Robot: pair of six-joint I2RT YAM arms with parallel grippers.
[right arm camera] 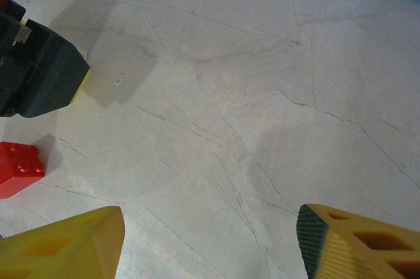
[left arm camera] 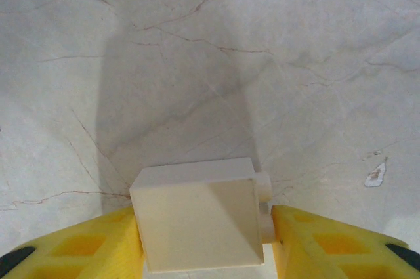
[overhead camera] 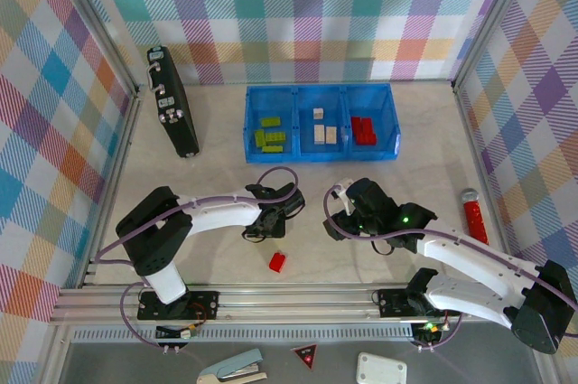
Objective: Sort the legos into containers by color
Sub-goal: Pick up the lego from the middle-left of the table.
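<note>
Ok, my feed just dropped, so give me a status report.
Left gripper shut on cream brick. Right gripper open, empty. One red brick loose on table. Nothing blocking the blue tray.

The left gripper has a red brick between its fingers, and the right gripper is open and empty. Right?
The colour is wrong: the left gripper holds a cream brick, not a red one, as the left wrist view shows. The red brick lies loose on the table. The right gripper is open and empty, as stated.
</note>
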